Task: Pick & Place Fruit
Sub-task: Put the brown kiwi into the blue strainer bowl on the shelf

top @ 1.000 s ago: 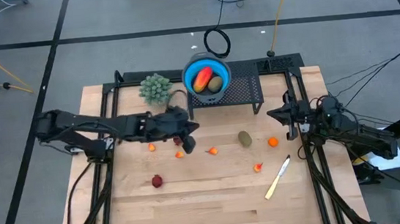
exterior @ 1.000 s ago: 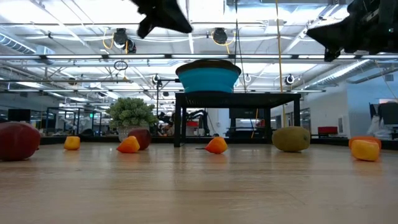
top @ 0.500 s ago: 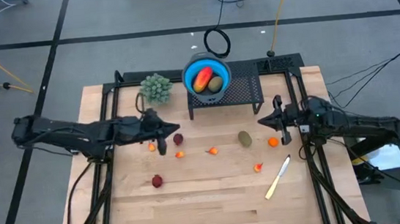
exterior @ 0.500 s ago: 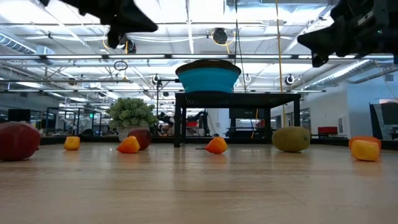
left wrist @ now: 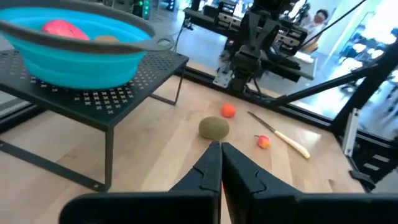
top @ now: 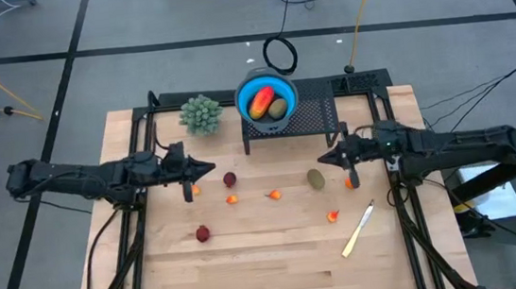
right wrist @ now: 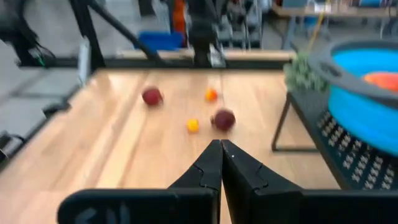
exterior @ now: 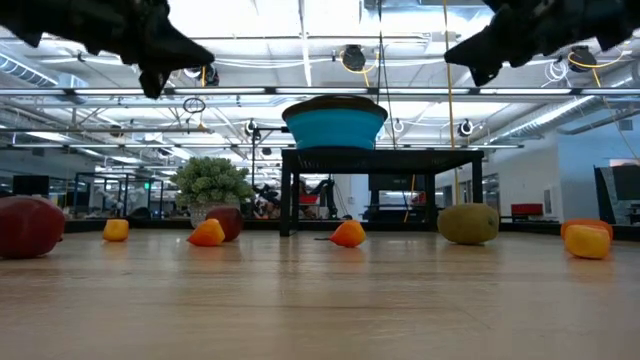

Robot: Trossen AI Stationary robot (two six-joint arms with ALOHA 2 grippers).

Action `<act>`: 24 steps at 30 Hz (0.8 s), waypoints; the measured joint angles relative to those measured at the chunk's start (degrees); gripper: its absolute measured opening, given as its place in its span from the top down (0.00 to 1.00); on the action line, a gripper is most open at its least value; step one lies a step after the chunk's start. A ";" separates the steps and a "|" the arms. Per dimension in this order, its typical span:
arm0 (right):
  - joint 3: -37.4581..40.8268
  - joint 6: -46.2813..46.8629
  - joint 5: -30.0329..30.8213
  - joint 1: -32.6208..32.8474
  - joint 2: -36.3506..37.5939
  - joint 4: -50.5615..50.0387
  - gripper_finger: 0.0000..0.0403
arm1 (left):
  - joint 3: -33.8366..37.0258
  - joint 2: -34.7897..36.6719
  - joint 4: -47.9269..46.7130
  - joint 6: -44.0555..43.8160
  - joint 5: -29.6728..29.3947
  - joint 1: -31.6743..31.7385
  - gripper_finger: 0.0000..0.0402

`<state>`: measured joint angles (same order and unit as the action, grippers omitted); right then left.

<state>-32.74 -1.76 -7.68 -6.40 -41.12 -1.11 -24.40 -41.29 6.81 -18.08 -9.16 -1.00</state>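
A blue bowl stands on a black mesh stand and holds a red-yellow oblong fruit and an olive one. On the table lie two dark red balls, a brown-olive oval and several small orange bits. My left gripper hangs shut and empty above the table, left of the stand. My right gripper hangs shut and empty right of the stand, above the oval. Their tips point toward each other.
A green bushy plant stands left of the bowl. A pale knife lies at the near right. Black frame rails run along both table sides. Bare wood lies along the near edge.
My left gripper has drawn back toward the table's left edge, away from the bowl, and tipped up nearer to level. My right gripper has reached out toward the table's middle, levelling. Both have stayed shut. No fruit has moved.
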 joint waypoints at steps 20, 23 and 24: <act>-25.01 15.09 18.18 15.66 -25.46 -27.12 1.00 | 10.39 12.93 3.85 4.39 14.44 6.47 0.98; -27.31 17.15 18.16 16.71 -28.68 -31.57 1.00 | 11.38 13.39 3.82 4.43 16.84 7.68 0.99; -28.03 17.61 18.15 16.83 -29.71 -32.62 1.00 | 11.74 13.39 3.97 4.34 17.45 8.04 0.99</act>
<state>-60.77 15.85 10.47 10.43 -70.83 -33.73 -12.66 -27.90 10.77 -13.73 8.30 7.04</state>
